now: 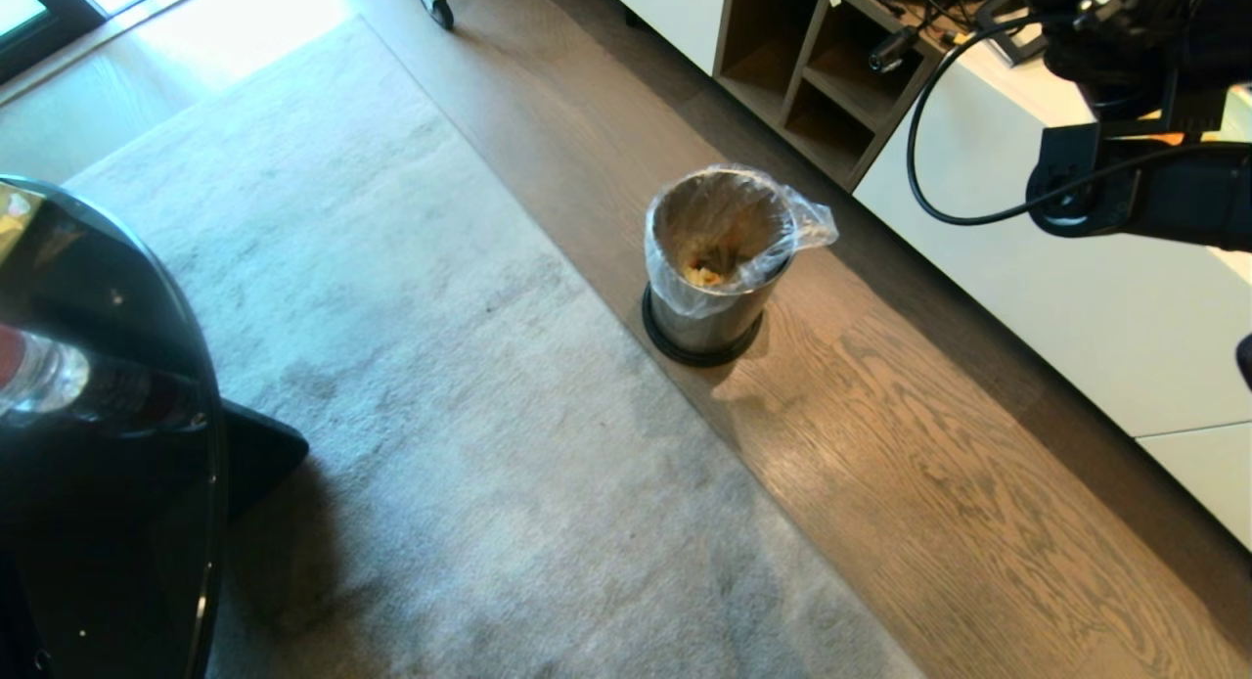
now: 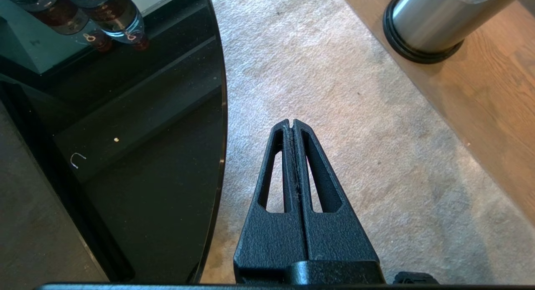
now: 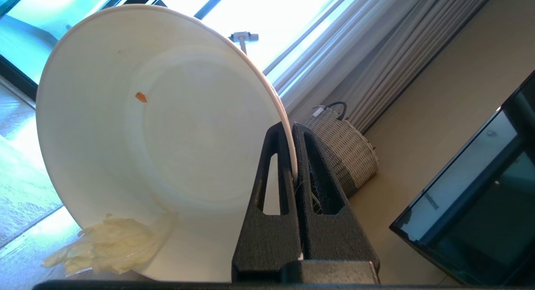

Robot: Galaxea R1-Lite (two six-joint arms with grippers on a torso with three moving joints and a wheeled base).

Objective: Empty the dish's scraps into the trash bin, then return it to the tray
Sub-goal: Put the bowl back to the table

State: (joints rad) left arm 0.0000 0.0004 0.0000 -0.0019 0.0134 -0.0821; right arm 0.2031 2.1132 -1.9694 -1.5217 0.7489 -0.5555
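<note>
The dish (image 3: 167,135), a deep white bowl, is tipped on its side with my right gripper (image 3: 292,125) shut on its rim. A heap of pale scraps (image 3: 108,248) clings at its low edge, and one orange bit (image 3: 141,97) sticks inside. The steel trash bin (image 1: 719,268) with its clear liner stands on the wood floor and holds yellow scraps (image 1: 704,273). Only the right arm (image 1: 1135,185) shows in the head view, high and right of the bin. My left gripper (image 2: 292,122) is shut and empty over the carpet, with the bin (image 2: 430,22) beyond it. The tray is out of view.
A round black glass table (image 1: 108,366) with a water bottle (image 1: 39,371) stands at the left, beside the grey carpet (image 1: 440,415). A white cabinet (image 1: 1076,297) with open shelves (image 1: 812,82) runs along the right. A wicker basket (image 3: 342,148) and a dark screen (image 3: 480,206) show past the dish.
</note>
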